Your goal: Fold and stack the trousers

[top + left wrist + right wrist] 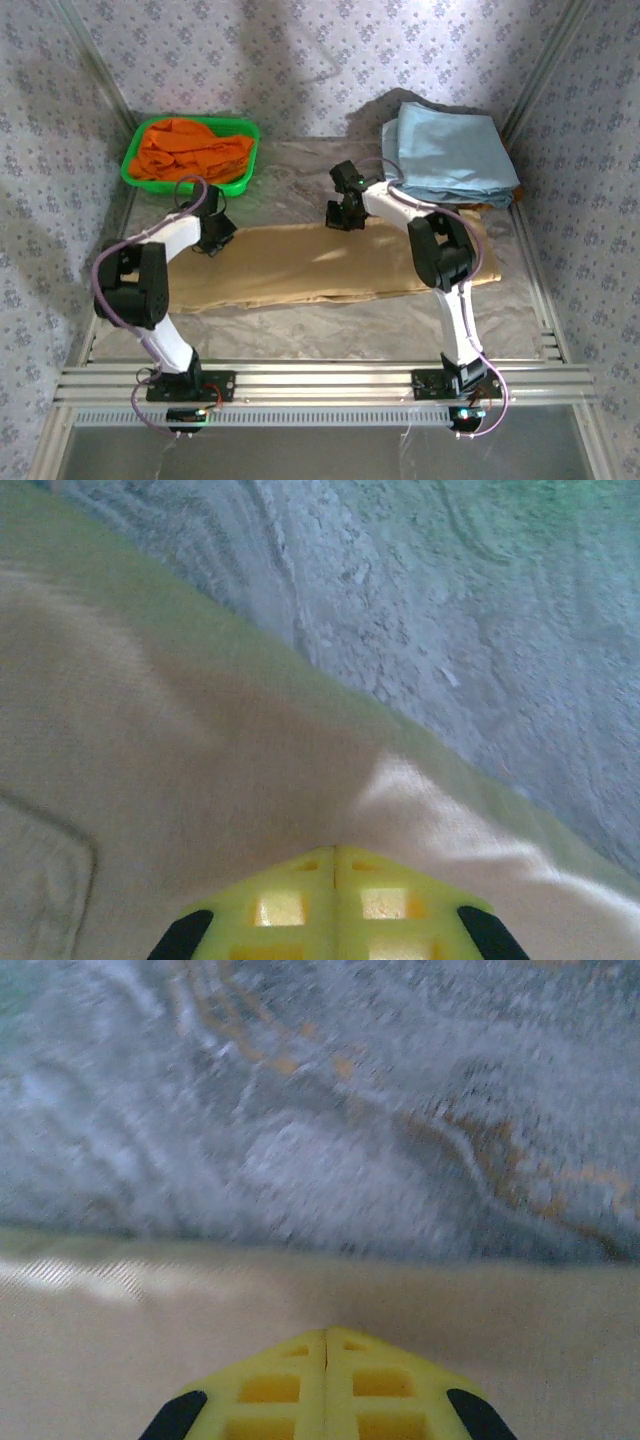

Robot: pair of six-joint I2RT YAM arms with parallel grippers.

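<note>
The tan trousers (330,265) lie flat in a long band across the middle of the table, folded lengthwise. My left gripper (212,238) is at their far edge near the left end. In the left wrist view its yellow fingers (334,848) are shut, and the trousers (200,760) rise in a small ridge at the tips. My right gripper (343,213) is at the far edge near the middle. Its fingers (326,1332) are shut with the tips down in the trousers (150,1360), a little inside the edge. That view is blurred.
A green tray (128,170) at the back left holds a bright orange garment (190,150). A stack of folded light blue garments (450,150) sits at the back right, close behind the right arm. The grey table cover (300,185) shows between them. Metal rails run along the near edge.
</note>
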